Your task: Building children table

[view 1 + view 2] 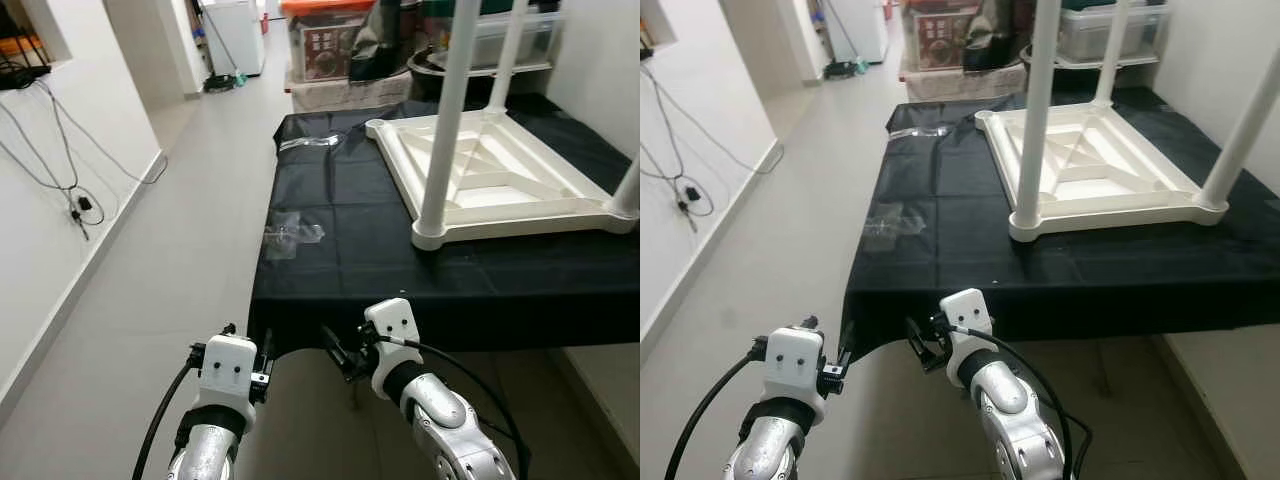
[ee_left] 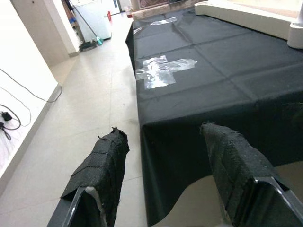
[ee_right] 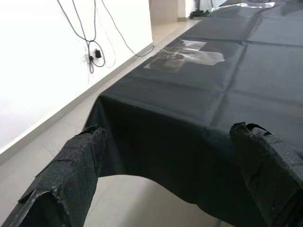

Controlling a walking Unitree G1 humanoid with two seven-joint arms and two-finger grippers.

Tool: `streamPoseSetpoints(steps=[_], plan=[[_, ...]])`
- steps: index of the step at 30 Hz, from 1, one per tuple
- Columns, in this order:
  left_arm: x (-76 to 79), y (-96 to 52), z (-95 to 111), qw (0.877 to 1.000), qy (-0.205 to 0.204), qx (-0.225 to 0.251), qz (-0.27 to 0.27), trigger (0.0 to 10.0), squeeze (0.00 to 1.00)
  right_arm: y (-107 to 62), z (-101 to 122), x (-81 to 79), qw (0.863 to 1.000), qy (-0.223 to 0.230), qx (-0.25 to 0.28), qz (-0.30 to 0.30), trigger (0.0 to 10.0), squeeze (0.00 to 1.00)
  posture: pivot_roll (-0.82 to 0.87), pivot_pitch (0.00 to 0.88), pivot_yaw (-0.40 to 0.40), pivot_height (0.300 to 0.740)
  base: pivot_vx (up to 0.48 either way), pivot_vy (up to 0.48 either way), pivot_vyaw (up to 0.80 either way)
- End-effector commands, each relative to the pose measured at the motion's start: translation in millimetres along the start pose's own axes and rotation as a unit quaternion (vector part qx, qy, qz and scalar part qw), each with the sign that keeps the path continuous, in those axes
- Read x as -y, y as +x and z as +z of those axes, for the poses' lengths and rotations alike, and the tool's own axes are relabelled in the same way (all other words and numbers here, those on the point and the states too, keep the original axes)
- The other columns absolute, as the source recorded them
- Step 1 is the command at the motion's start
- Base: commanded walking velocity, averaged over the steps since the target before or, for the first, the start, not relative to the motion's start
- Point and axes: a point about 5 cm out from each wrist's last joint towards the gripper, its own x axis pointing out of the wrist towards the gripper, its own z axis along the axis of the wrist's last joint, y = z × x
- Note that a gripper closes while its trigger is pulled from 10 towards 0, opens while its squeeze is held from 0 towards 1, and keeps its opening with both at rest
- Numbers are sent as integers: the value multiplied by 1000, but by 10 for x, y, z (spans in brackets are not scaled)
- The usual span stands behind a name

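Observation:
A white children's table (image 1: 500, 170) lies upside down on a surface draped in black cloth (image 1: 350, 270). Its legs stand upward: one at the near corner (image 1: 445, 120), one at the back (image 1: 508, 50) and one at the right (image 1: 628, 185). Crossed strips of clear tape are stuck on the cloth near its front left corner. My left gripper (image 2: 163, 135) is open just in front of the cloth's left corner, with nothing between its fingers. My right gripper (image 3: 173, 130) is open too, low before the front edge.
Another strip of clear tape is stuck at the cloth's far left. Storage boxes (image 1: 325, 45) stand behind the table. Cables (image 1: 80, 205) hang on the left wall. Tiled floor (image 1: 190, 200) runs along the left side. A low ledge (image 1: 605, 380) lies at the right.

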Motion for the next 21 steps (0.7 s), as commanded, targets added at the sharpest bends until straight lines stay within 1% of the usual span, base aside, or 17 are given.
streamPoseSetpoints(steps=[1,4,8,17,18,21], plan=[[9,-19,-54,1000,-1,-17,5,10000,0,9,-12,-23,1000,6,-1,2,10000,0,-110,0,61,740,0,0,0],[22,-20,-59,1000,2,-22,3,10000,0,12,-13,-24,1000,4,0,3,10000,0,-110,0,61,740,0,0,0],[4,-37,-68,999,-7,-31,19,10000,0,1,-25,-25,1000,6,-1,6,10000,0,-104,0,54,740,0,0,0],[-7,-42,-49,999,-6,-25,30,10000,0,-6,13,-57,1000,-2,16,22,10000,0,-102,0,51,740,0,0,0],[-9,-45,-50,999,-6,-26,30,10000,0,-8,14,-65,1000,-11,16,22,10000,0,-100,0,58,740,0,0,800],[-8,-45,-51,999,-4,-26,28,10000,0,-6,13,-65,1000,-13,18,19,10000,0,-90,0,63,740,0,0,800]])
